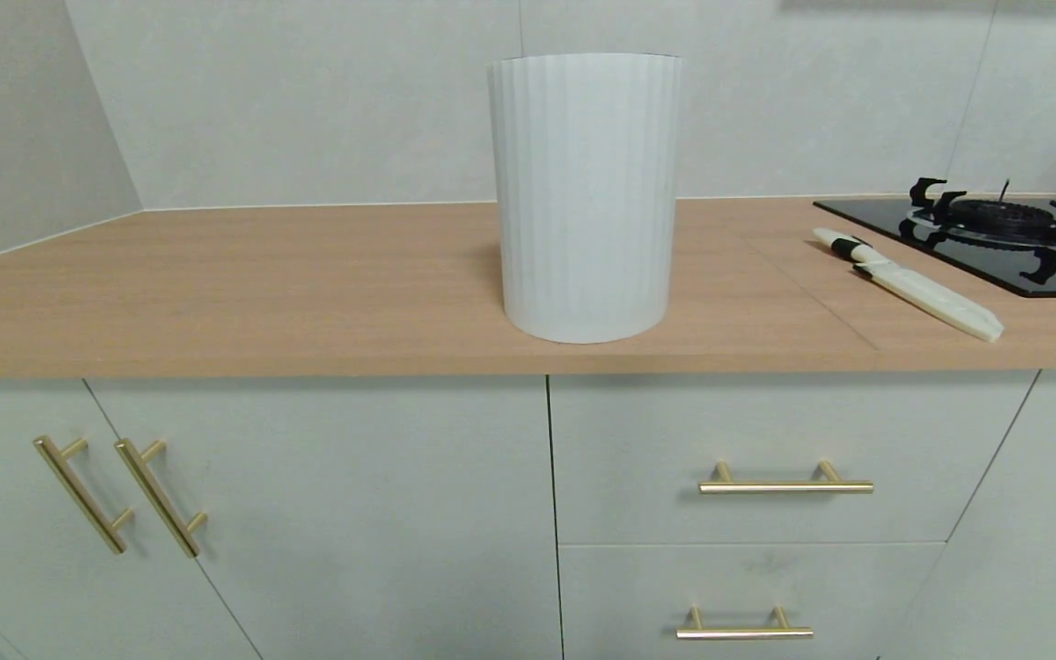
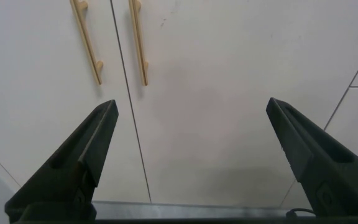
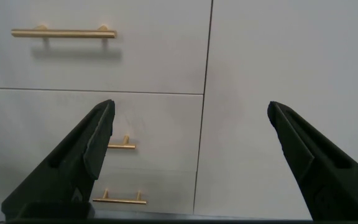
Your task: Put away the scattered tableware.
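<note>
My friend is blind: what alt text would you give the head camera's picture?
A tall white ribbed container stands upright on a wooden countertop, near its front edge. To its right a white knife lies beside a black gas hob; pale cupboards with gold handles sit below.

A tall white ribbed cylindrical container (image 1: 585, 197) stands upright on the light wooden countertop (image 1: 216, 293), about mid-width and near its front edge. Well to its right, a white-bladed knife with a black-banded handle (image 1: 908, 284) lies flat, just in front of the black glass gas hob (image 1: 995, 240) at the far right. Below the counter, pale cabinet doors (image 1: 335, 513) are on the left and two stacked pale drawers (image 1: 766, 431) on the right.
</note>
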`<state>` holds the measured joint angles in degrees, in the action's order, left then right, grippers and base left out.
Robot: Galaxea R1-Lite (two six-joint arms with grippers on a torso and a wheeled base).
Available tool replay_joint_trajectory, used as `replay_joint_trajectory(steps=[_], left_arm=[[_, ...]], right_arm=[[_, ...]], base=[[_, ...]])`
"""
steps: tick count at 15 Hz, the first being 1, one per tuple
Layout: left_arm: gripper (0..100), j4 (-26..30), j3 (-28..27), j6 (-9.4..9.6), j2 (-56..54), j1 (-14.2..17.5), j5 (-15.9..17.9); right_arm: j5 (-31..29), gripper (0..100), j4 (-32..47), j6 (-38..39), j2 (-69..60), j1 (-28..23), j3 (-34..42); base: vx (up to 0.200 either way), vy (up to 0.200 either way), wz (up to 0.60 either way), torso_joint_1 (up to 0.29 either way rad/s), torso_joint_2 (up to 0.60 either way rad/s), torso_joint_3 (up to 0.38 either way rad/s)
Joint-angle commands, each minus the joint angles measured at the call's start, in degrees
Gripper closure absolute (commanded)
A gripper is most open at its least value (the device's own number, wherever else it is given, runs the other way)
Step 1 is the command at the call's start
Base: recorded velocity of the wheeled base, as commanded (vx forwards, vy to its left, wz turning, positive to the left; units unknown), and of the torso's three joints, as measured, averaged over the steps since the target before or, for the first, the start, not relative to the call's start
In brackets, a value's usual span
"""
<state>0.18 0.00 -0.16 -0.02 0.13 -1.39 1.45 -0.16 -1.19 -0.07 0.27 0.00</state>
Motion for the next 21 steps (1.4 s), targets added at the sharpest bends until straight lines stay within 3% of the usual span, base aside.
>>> replay_joint_trajectory(steps=[1,9,21], left_arm=[[0,-0.01,0.0,-0.02,0.02,0.04,-0.02],[0,-0.01,0.0,-0.02,0.02,0.04,-0.02],[0,-0.01,0.0,-0.02,0.02,0.04,-0.02]], right_arm=[[0.04,0,-0.02,-0.04,0.07,0.0,0.0],[0.04,0,-0.02,-0.04,0.07,0.08,0.0],[0.04,0,-0.02,-0.04,0.07,0.0,0.0]], base=[[0.0,0.0,0.0,0.0,0.0,0.0],[0.0,0.0,0.0,0.105,-0.37,-0.282],[0.0,0.0,0.0,0.191,-0.48,-0.29]])
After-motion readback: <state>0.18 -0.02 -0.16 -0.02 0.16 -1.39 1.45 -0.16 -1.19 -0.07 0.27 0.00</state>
